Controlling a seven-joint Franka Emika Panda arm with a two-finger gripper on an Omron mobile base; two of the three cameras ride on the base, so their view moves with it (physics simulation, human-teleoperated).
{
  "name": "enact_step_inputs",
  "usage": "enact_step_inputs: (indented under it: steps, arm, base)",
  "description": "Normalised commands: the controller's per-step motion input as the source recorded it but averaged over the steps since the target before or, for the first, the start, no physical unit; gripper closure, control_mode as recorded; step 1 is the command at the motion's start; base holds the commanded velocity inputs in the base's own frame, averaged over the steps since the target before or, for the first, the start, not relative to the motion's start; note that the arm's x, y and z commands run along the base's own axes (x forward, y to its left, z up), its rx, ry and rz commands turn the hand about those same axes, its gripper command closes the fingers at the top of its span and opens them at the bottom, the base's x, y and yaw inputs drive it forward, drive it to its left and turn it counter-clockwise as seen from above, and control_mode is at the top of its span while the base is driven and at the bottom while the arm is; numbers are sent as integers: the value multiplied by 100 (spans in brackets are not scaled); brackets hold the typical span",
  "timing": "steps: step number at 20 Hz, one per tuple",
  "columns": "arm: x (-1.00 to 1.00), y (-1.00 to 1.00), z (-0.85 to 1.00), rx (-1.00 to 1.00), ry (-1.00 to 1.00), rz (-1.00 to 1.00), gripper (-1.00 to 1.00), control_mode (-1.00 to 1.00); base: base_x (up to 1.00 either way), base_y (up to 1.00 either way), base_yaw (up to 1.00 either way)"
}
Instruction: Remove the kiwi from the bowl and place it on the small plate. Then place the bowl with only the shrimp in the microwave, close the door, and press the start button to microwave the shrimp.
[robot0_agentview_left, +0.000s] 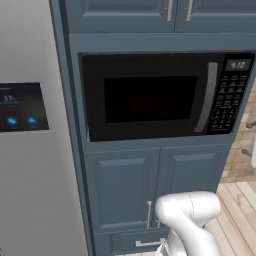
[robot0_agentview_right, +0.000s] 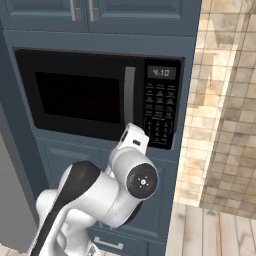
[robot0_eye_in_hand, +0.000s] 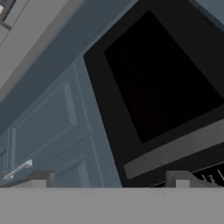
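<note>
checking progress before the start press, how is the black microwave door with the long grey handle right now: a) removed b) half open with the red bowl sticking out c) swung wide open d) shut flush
d: the black microwave door sits flush in its frame, its long grey handle upright beside the keypad.

Arm folded low, elbow bent; gripper (robot0_eye_in_hand: 111, 179) fingers spread apart, holding nothing.

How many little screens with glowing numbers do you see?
2: the microwave's display at the top of its keypad, and the blue-lit screen on the grey appliance to its left.
</note>
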Motion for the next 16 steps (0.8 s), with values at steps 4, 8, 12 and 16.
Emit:
enact_step_inputs:
  steps: [4, 8, 12, 16]
  arm:
    - [32, 28, -64, 5, 0, 0, -100, -100]
    - [36, 8, -51, 6, 0, 0, -100, -100]
    - [48, 0, -26, 7, 0, -7, -100, -100]
    - [56, -5, -15, 8, 0, -8, -100, -100]
  base:
    - [0, 0, 0]
    - [0, 0, 0]
    - [0, 0, 0]
    - [0, 0, 0]
